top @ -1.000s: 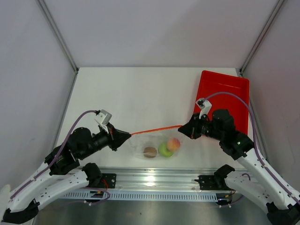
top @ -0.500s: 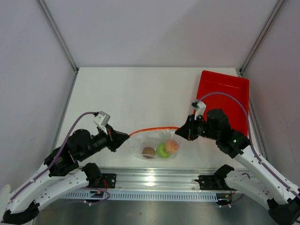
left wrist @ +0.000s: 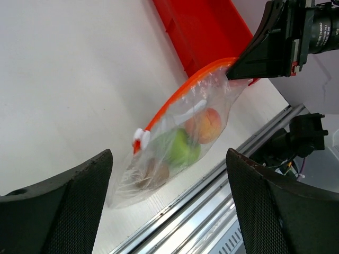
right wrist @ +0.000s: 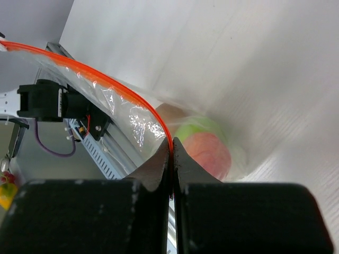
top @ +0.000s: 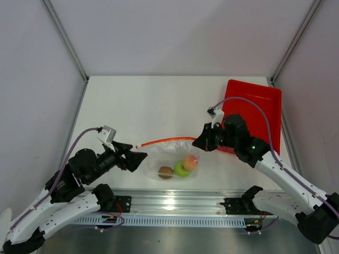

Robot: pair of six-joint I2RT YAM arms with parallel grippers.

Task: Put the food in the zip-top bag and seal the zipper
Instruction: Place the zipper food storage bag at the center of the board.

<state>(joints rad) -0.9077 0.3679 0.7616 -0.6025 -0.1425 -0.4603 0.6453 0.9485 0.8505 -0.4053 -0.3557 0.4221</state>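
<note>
The clear zip-top bag (top: 170,159) lies near the table's front edge. Inside it are the food pieces: a green apple (top: 181,169), a peach-like fruit (top: 190,162) and a brown lump (top: 166,172). The zipper (top: 164,141) arcs along the bag's top, with a white slider (left wrist: 141,138) at its left end. My right gripper (top: 197,143) is shut on the zipper's right end (right wrist: 170,138). My left gripper (top: 140,159) stands open just left of the bag, and nothing is between its fingers (left wrist: 79,185). In the left wrist view the bag (left wrist: 159,159) lies ahead of those fingers.
A red tray (top: 259,103) sits at the back right, behind my right arm. A metal rail (top: 175,201) runs along the table's near edge below the bag.
My left gripper has let go of the zipper's left end and opened, drawing back slightly. My right gripper has moved left with its end, and the taut strip has slackened into a curve.
</note>
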